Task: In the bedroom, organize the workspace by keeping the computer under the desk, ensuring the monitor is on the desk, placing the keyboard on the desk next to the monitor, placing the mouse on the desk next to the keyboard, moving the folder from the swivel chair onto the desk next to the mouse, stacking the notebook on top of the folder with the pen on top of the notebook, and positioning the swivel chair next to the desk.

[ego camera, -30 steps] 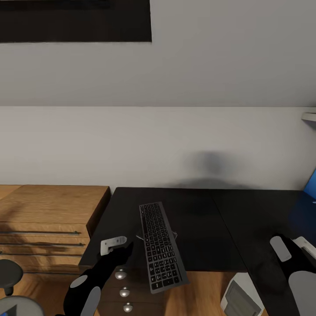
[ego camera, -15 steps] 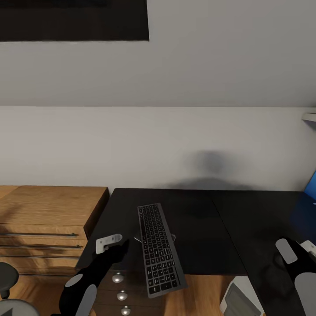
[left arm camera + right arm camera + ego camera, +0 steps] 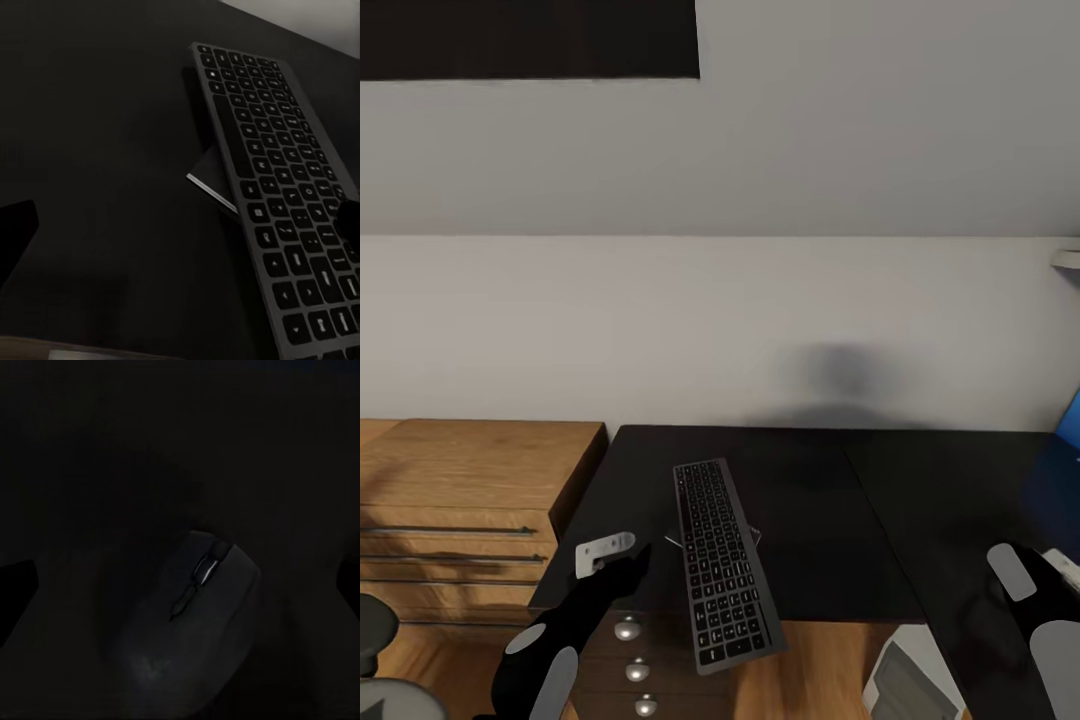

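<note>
Jaws of both arms parted, grasping nothing: right gripper (image 3: 187,577) straddles the small black rounded mouse (image 3: 187,630) on the glossy black bench (image 3: 810,520); flat black keyboard (image 3: 722,560) overhangs its front edge.

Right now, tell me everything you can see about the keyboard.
The keyboard is a flat dark slab with rows of black keys and pale legends. It lies lengthwise on the glossy black desk, its near end jutting past the front edge above the drawer unit. In the left wrist view it rests partly on a thin dark slab with a pale edge. No fingers touch it.
</note>
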{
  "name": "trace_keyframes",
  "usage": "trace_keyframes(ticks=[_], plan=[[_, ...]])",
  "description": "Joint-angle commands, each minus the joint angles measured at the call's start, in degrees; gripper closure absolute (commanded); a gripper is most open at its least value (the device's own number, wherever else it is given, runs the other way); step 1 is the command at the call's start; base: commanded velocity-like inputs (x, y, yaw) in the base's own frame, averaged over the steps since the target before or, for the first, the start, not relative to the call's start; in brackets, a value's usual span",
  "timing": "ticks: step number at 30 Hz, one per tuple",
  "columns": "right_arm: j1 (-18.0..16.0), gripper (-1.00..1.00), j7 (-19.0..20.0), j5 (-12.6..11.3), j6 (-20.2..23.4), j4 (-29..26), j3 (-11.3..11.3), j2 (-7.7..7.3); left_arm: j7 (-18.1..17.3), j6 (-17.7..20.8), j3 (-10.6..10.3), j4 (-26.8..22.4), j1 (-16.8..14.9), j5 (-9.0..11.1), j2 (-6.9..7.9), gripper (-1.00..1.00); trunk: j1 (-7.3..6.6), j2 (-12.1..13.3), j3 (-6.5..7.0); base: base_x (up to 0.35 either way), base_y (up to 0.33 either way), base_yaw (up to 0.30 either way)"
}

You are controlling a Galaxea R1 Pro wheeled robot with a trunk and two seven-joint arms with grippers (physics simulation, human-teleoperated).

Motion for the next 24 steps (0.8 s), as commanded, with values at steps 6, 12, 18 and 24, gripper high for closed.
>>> trace_keyframes(ticks=[6, 12, 18, 24], plan=[[-0.08, -1.00, -0.45, -0.19, 3.30, -0.23, -0.02, 0.05, 0.52, 0.21, -0.06, -0.08, -0.04, 0.61, 0.00, -1.00, 0.67, -1.26, -0.61, 0.000, 0.000, 0.000], [-0.06, -1.00, -0.81, -0.19, 3.73, -0.24, 0.02, 0.15, 0.52, 0.24, -0.06, -0.08, -0.04, 0.61, 0.00, -1.00, 0.67, -1.26, -0.61, 0.000, 0.000, 0.000], [-0.06, -1.00, -0.87, -0.19, 4.36, -0.24, 0.04, 0.18, 0.52, 0.20, -0.06, -0.08, -0.04, 0.61, 0.00, -1.00, 0.67, -1.26, -0.61, 0.000, 0.000, 0.000], [-0.08, -1.00, -0.84, -0.19, 4.94, -0.24, 0.06, 0.21, 0.52, 0.17, -0.06, -0.08, -0.04, 0.61, 0.00, -1.00, 0.67, -1.26, -0.61, 0.000, 0.000, 0.000]])
